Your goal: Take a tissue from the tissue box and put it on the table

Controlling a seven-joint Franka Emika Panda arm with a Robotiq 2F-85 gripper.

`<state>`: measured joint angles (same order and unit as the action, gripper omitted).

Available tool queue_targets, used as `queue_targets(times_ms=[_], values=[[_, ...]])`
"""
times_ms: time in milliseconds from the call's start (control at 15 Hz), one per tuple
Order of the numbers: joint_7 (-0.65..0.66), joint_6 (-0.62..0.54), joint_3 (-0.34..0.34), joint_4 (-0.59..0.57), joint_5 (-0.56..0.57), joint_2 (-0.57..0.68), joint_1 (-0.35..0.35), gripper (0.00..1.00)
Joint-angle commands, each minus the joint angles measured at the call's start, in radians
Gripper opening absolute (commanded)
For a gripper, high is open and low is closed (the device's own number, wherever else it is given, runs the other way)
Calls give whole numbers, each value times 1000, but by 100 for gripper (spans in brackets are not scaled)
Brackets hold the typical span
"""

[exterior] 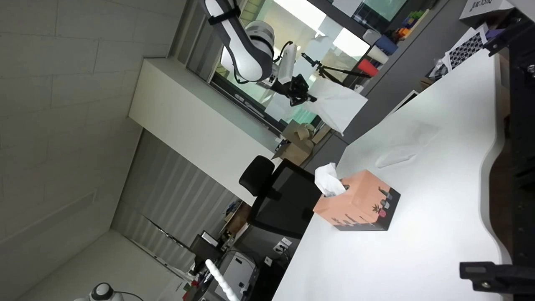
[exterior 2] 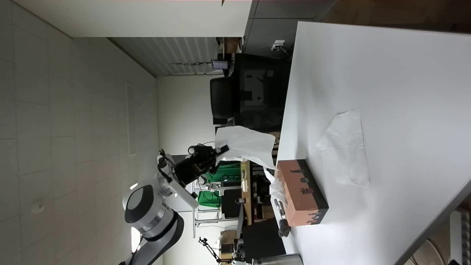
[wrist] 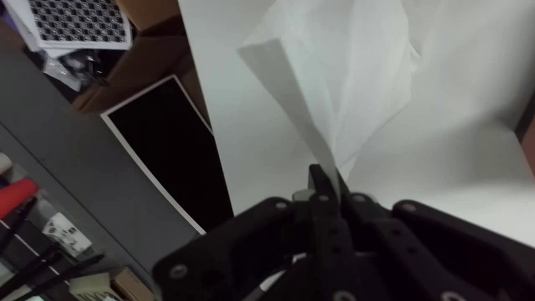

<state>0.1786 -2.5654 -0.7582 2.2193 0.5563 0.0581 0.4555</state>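
My gripper (exterior: 312,98) is shut on a thin white tissue (exterior: 336,104) and holds it in the air. In both exterior views, which are turned sideways, the held tissue (exterior 2: 244,143) hangs spread out above the table (exterior 2: 397,92). In the wrist view the tissue (wrist: 309,83) runs out from between the closed fingertips (wrist: 328,175). The salmon tissue box (exterior: 349,200) stands on the table, with another tissue (exterior: 329,180) sticking out of its slot. A further tissue (exterior 2: 346,151) lies flat on the table beside the box. Only an edge of the box (wrist: 531,146) shows in the wrist view.
A black office chair (exterior: 288,196) stands beyond the table edge. A black panel with a white border (wrist: 167,150) and a cardboard box (wrist: 146,58) lie past the table edge in the wrist view. Dark objects (exterior 2: 283,226) lie near the cardboard box.
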Motion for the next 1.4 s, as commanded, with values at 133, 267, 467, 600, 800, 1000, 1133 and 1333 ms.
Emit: queue_targets(times_ms=[133, 267, 467, 600, 800, 1000, 1133, 1333], values=[[272, 286, 316, 94, 246, -122, -221, 0], [318, 324, 437, 134, 257, -122, -321, 0], [371, 290, 532, 190, 266, -104, -420, 0], [386, 261, 562, 214, 254, -93, -465, 0], [366, 230, 585, 237, 194, -91, -509, 0], [341, 240, 602, 228, 201, -82, -524, 1], [341, 239, 602, 229, 197, -82, -526, 1], [341, 239, 606, 229, 192, -82, -525, 1]])
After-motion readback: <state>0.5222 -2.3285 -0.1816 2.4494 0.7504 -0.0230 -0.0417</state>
